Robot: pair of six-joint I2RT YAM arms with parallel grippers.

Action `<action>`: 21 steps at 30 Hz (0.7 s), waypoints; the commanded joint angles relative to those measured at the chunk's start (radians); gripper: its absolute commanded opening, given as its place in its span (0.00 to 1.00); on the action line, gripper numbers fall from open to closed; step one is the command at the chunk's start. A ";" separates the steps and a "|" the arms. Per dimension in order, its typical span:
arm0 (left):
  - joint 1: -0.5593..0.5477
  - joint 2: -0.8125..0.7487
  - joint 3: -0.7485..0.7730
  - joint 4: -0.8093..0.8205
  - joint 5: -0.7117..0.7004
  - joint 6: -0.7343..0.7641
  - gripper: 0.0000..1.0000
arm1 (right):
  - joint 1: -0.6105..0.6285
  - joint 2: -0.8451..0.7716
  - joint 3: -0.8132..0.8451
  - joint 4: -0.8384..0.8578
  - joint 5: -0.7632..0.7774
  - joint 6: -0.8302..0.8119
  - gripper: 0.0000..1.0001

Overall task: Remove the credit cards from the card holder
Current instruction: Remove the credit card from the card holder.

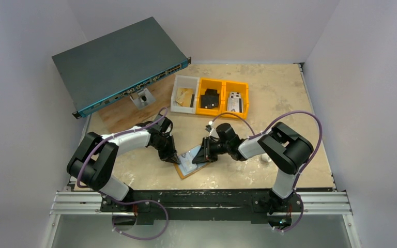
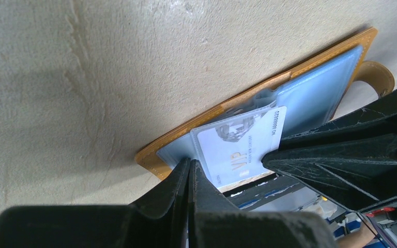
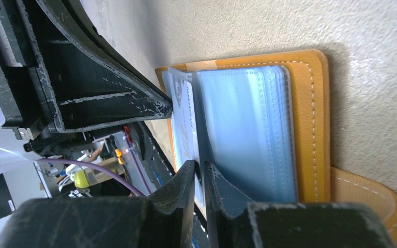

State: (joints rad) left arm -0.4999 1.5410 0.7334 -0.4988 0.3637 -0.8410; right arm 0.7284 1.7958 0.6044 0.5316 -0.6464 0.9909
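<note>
Card holder (image 1: 188, 164) open flat on table (image 1: 279, 98), near front edge. Left gripper (image 2: 188, 170) pinched closed on plastic sleeve (image 2: 212, 134), likely anchoring it. Right gripper (image 3: 201, 173) closed on VIP card (image 2: 238, 152) edge for pull-out.

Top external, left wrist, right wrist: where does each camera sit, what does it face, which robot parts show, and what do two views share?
Top external: above, behind the bases, looking down on the table; both arms, left gripper and right gripper at the card holder.
Left wrist: low, facing the open holder; own fingers shut on its sleeve, right gripper at right.
Right wrist: low, facing it from opposite; own fingers shut on the VIP card, left gripper upper-left.
Shared: both wrist views show that card.
</note>
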 commanded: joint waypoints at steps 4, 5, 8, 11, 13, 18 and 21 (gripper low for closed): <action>-0.003 0.029 -0.032 -0.037 -0.143 0.052 0.00 | -0.017 -0.050 -0.031 -0.008 0.049 0.010 0.08; -0.003 0.028 -0.034 -0.039 -0.144 0.053 0.00 | -0.022 -0.054 -0.036 -0.014 0.057 0.012 0.07; -0.003 0.025 -0.037 -0.042 -0.146 0.055 0.00 | -0.045 -0.068 -0.051 -0.036 0.074 0.008 0.06; -0.003 0.022 -0.037 -0.044 -0.149 0.057 0.00 | -0.065 -0.089 -0.059 -0.066 0.090 -0.009 0.06; -0.003 0.022 -0.038 -0.043 -0.149 0.057 0.00 | -0.073 -0.100 -0.056 -0.097 0.102 -0.024 0.06; -0.003 0.022 -0.038 -0.043 -0.149 0.056 0.00 | -0.081 -0.105 -0.054 -0.123 0.114 -0.044 0.06; -0.003 0.018 -0.038 -0.045 -0.152 0.056 0.00 | -0.085 -0.105 -0.058 -0.127 0.126 -0.046 0.05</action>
State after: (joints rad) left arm -0.4999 1.5398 0.7334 -0.4988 0.3614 -0.8406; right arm 0.6590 1.7149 0.5545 0.4442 -0.5713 0.9771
